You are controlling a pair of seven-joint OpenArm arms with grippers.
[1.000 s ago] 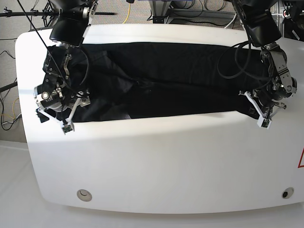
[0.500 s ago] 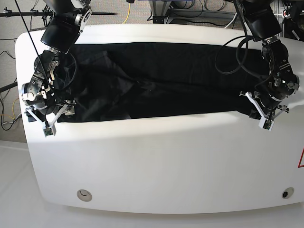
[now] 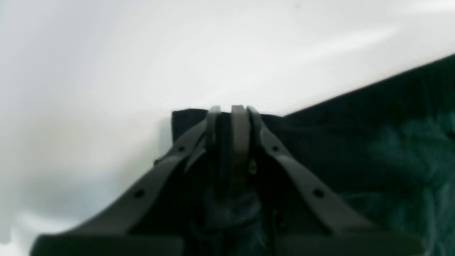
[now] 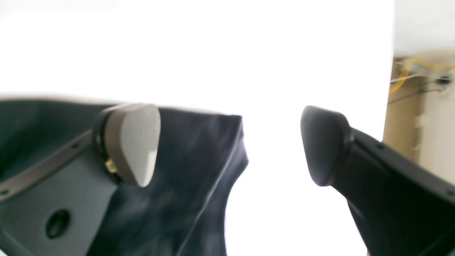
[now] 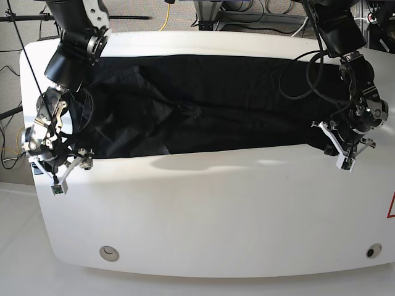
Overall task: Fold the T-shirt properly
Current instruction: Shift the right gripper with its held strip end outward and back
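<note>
Black T-shirt point(image 5: 210, 105) spans the frame's upper half. Left gripper point(image 3: 231, 110) pinches its corner at right; right gripper point(image 4: 231, 142), gaping, holds nothing, with the hem below its pale pad point(image 4: 137, 142) only in the wrist view.

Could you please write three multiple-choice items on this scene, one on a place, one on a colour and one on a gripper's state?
1. Where on the white table does the T-shirt lie?
A. Along the far half
B. Along the near edge
C. Hanging off the near side

2. What colour is the T-shirt?
A. White
B. Black
C. Red

3. How does the right gripper stand?
A. Shut on the T-shirt
B. Shut on nothing
C. Open, one of its fingers over the cloth's corner, the other over bare table

Answers:
1 A: in the base view the cloth spans the far part, the near part bare.
2 B: it is dark against the white top.
3 C: the right wrist view shows its fingers wide apart, while the left gripper is shut on the T-shirt's edge.
</note>
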